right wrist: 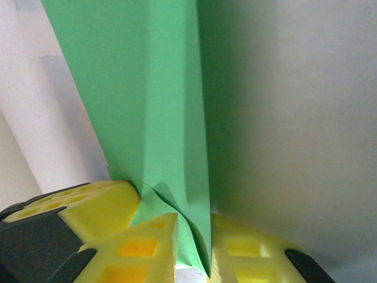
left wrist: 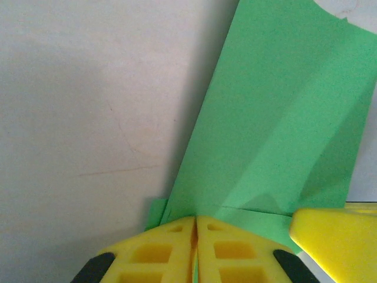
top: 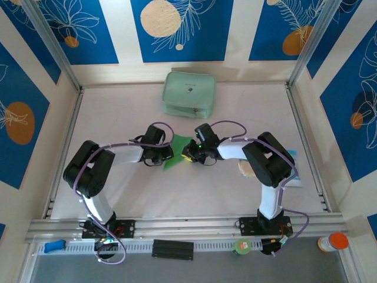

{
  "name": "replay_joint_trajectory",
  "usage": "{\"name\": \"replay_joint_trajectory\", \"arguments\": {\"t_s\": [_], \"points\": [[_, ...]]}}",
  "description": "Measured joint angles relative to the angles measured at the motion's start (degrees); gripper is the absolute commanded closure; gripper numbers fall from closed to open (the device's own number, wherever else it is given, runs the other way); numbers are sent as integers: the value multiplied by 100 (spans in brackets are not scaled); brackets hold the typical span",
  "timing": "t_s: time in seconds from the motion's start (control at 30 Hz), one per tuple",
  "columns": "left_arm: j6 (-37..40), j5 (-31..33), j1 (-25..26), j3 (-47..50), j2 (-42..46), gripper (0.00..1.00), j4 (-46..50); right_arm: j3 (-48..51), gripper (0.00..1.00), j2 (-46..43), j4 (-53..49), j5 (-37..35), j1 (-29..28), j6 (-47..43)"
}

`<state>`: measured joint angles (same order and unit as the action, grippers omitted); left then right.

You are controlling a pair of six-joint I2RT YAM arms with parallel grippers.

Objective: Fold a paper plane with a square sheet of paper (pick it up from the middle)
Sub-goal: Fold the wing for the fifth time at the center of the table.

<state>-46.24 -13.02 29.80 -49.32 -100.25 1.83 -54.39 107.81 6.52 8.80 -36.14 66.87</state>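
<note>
holding the paper (left wrist: 277, 118) pinched in left gripper (left wrist: 195, 221) and right gripper (right wrist: 197, 231) closing on its edge, i'd keep both layers aligned and crease slowly

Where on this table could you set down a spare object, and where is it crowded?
Free: back left, between the mint pouch and the left rail; the strip along the front rail. Crowded: the centre, where the left gripper pinches the green paper and right gripper closes on it.
</note>
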Motion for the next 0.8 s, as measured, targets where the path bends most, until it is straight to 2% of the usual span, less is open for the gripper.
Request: {"name": "replay_joint_trajectory", "arguments": {"t_s": [0.27,0.43,0.57,0.67,0.8], "points": [[0,-9,-7,0,2,88,0,90,85,-13,122,-85,24,-26],[2,-11,-7,17,20,84,-13,166,93,-74,229,-131,39,-48],[48,-50,-7,146,219,74,-9,258,98,-280,286,-142,52,-44],[192,-52,-13,328,570,61,35,380,99,-568,247,-269,72,-61],[501,-70,-2,627,1287,54,-96,522,99,-1001,35,-485,103,-61]]}}
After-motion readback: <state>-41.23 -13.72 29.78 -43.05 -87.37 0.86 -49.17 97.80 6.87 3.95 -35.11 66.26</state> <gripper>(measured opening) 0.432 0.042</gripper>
